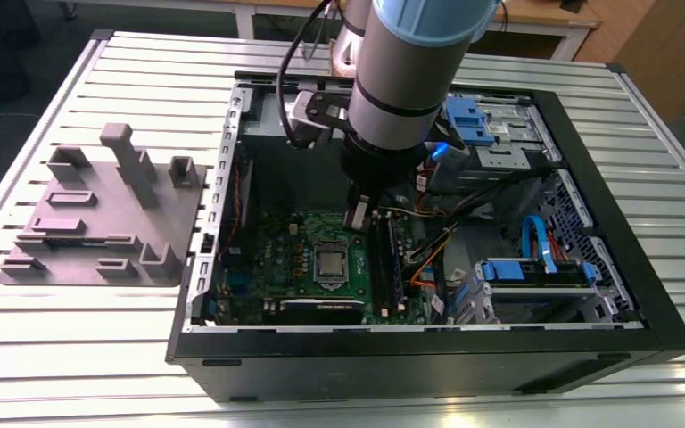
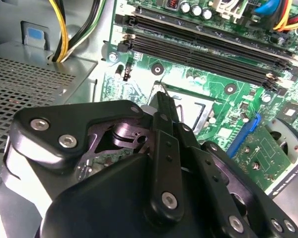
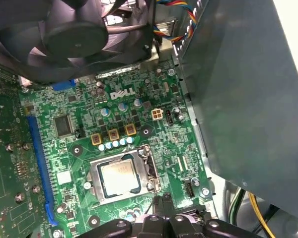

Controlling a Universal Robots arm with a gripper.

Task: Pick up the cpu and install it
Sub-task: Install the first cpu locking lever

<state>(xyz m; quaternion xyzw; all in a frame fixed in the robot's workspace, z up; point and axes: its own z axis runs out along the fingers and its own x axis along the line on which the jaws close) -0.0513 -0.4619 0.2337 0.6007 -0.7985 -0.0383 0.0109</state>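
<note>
One cpu point(image 3: 120, 178), flat and silver-topped, seated inside the socket frame point(image 3: 150, 171) on the motherboard point(image 3: 139, 109). No chip between the fingers; nothing carried.

1. Position of the task's thing. Lies in the lower middle of the motherboard point(image 1: 274, 239) within the open computer case point(image 1: 614, 267); appears in the exterior view as a pale square point(image 1: 332, 264). Rests level, edges parallel to the frame. Near-square outline, so no long axis worth naming.

2. Key relation. Taking the exterior view as a clock face centred on the gripper point(image 1: 360, 217), places the cpu at about 7 o'clock, near but apart, and lower down. Places the memory slots point(image 1: 384, 259) at about 5 o'clock, just beside the socket. Confirmed in the first wrist view: gripper point(image 3: 162, 199) just beside the frame's edge, not over the chip's centre and not touching it.

3. Fingers. Drawn narrow, pads together or nearly so, as seen in the second wrist view at the gripper point(image 2: 162, 99). Hold nothing; touch neither board nor frame as far as can be judged.

4. Status, as a judgement. Chip already in its seat. Cannot tell whether the frame is latched down.

5. Surroundings. Grey fixture block point(image 1: 104, 214) at 9 o'clock on the slatted table point(image 1: 57, 357), close beside the case.
</note>
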